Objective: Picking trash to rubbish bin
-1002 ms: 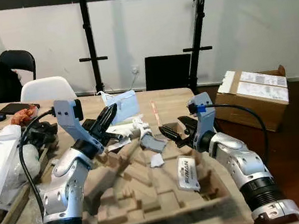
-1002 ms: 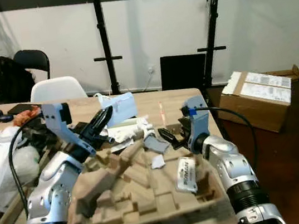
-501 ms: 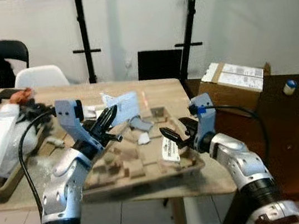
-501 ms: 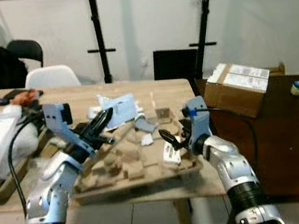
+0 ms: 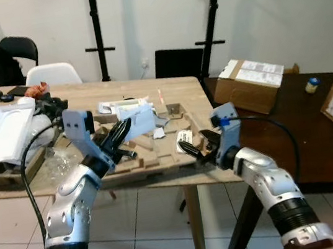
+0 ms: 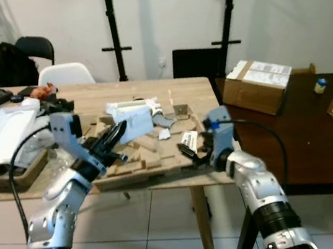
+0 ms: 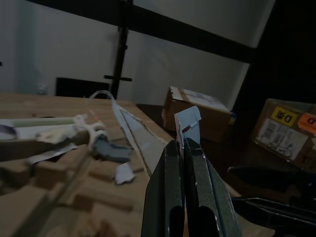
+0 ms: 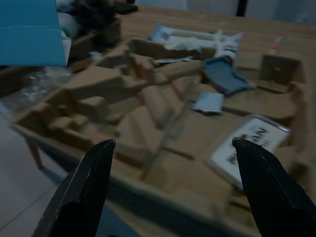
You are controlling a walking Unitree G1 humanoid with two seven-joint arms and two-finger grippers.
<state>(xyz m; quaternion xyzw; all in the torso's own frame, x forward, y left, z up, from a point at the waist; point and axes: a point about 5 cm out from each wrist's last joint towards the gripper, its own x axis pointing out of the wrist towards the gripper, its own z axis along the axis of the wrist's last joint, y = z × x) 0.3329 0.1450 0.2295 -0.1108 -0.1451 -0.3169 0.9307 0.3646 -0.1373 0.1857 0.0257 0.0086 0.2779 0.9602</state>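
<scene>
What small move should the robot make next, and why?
Probably turn away from the table to look for a bin. The left gripper is shut on a pale blue face mask, so the pick seems done, and the right gripper is open and holds nothing. I cannot make out a bin here.

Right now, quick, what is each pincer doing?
Left pincer: closed on a pale blue face mask.
Right pincer: open, holding nothing, in front of the cardboard tray.
</scene>
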